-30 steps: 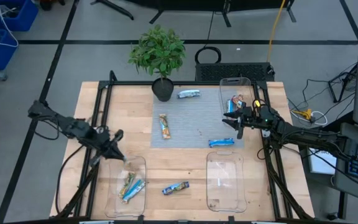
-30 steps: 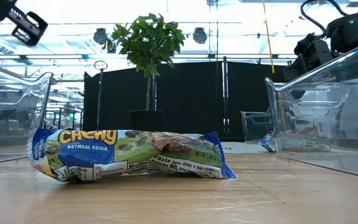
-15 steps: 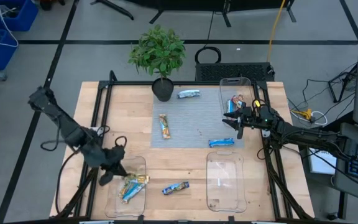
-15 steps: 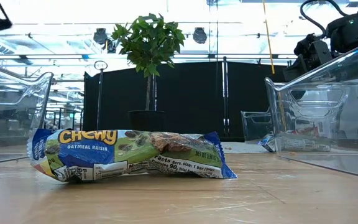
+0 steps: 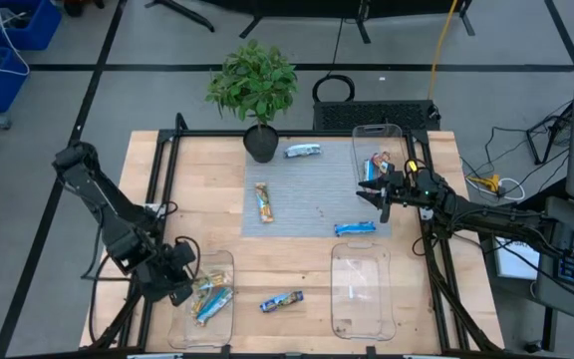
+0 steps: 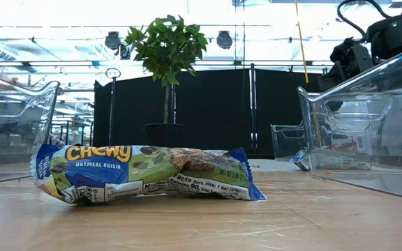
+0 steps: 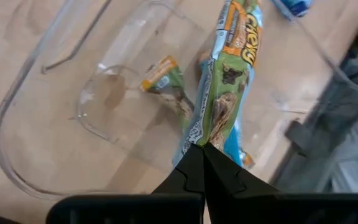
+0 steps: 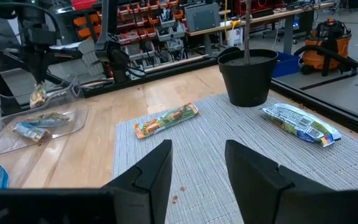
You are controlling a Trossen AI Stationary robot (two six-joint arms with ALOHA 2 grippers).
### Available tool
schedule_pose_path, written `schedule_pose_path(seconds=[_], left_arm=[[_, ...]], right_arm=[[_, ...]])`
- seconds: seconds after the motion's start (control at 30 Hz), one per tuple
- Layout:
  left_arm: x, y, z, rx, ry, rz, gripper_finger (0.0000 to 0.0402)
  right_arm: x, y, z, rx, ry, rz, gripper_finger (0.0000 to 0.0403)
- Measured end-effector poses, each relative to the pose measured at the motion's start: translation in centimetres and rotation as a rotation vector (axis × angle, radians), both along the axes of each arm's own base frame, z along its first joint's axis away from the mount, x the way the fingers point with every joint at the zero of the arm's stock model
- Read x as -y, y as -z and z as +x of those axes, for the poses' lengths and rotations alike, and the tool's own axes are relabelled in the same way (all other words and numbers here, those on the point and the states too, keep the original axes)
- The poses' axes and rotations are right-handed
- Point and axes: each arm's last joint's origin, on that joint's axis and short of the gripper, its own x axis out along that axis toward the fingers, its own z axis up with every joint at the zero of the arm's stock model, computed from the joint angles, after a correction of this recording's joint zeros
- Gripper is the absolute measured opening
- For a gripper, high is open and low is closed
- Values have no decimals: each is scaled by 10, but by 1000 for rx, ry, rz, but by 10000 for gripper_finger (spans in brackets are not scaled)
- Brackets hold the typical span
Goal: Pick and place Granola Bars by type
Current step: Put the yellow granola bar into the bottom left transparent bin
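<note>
At the table's front-left corner the left gripper [image 5: 179, 282] hangs over the near-left clear tray [image 5: 225, 261], its fingers [image 7: 191, 171] pinched shut on the end of a blue-and-green Chewy bar [image 7: 219, 87] that dangles into the tray. An orange-ended bar [image 7: 165, 87] lies on the tray floor just beside it (the wrist view shows both clearly). On bare wood between the two front trays lies a blue Chewy oatmeal raisin bar [image 5: 281, 300], the one filling the low view [image 6: 149, 173]. On the grey mat [image 5: 307, 214] an orange bar [image 5: 263, 202] lies left of centre, a blue-wrapped bar [image 5: 302, 151] sits by the potted plant [image 5: 254, 90], and another blue bar [image 5: 355, 228] rests at the mat's front-right edge. The front-right tray [image 5: 361, 291] stands near it. The right gripper [image 5: 379, 193] hovers at the mat's right edge with fingers [image 8: 253, 171] parted, holding nothing, beside the back-right tray [image 5: 395, 135] containing a bar [image 5: 378, 166].
</note>
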Motion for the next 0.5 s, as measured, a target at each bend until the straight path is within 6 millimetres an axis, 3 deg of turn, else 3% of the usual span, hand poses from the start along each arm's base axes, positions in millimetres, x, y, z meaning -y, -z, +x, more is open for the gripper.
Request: schedule_pose_path(seconds=[0.5], left_arm=[[-5, 4, 8, 12, -9, 65, 51]], right_arm=[[0, 0, 0, 0, 0, 0, 139]])
